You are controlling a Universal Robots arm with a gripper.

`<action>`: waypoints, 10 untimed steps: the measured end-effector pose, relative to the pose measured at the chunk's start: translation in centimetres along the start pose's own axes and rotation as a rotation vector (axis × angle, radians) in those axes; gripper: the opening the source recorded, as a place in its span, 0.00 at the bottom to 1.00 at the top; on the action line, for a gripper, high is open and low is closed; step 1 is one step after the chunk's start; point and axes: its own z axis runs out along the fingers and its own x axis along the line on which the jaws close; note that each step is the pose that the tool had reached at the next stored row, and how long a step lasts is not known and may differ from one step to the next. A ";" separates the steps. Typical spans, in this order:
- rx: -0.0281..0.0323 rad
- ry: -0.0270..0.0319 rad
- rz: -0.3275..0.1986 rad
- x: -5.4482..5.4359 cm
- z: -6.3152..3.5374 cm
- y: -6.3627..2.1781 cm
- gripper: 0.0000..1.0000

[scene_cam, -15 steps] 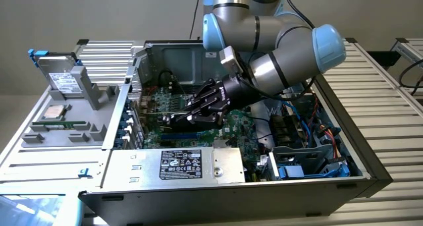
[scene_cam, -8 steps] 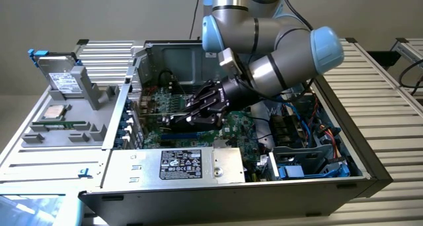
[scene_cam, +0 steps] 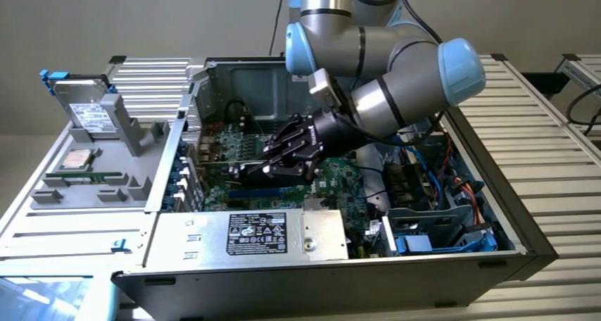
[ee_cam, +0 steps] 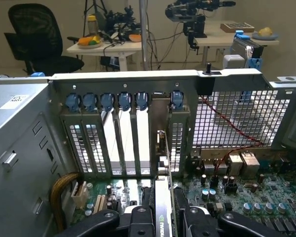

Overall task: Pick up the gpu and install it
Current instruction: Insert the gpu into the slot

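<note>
Centrally, item one: gpu (ee_cam: 161,213), held on edge between the jaws, which are closed narrow on its two faces, one black pad to each side. Its silver-white top edge with a green logo appears in the wrist view. The silver bracket (ee_cam: 161,148) at its far end stands in the one open bay of the rear slot panel (ee_cam: 119,143). Whether the card's edge sits in its socket cannot be told.

Item two: arm (scene_cam: 413,89), grey with light-blue caps, reaching from the upper centre of the exterior view down into the open case (scene_cam: 526,245). The jaws are at frame centre, just above the motherboard.

Item three: motherboard (ee_cam: 266,197), green, flat on the case floor, carrying capacitors and connectors. Cables (scene_cam: 457,194), blue and red, lie over it at the exterior view's right.

Item four: blue clips (ee_cam: 107,101), in a row on the slot panel, one at each bay except the open one.

Item five: power supply (scene_cam: 253,233), a silver box with a black label, at lower centre of the exterior view, on the near edge of the case.

Item six: grey tray (scene_cam: 94,191), at the exterior view's left, beside the case. It carries a drive (scene_cam: 91,113) stood upright and a square silver chip (scene_cam: 77,160).

Item seven: desk (scene_cam: 554,148), slatted metal, under the case and tray.

Item eight: beyond the case in the wrist view, a black office chair (ee_cam: 34,34) and a cluttered far desk (ee_cam: 108,48).
</note>
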 end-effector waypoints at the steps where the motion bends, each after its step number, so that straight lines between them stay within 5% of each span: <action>1: 0.0000 0.0002 0.000 0.0 0.02 0.00 0.28; 10: 0.0000 -0.0001 0.000 -0.1 0.22 -0.15 0.28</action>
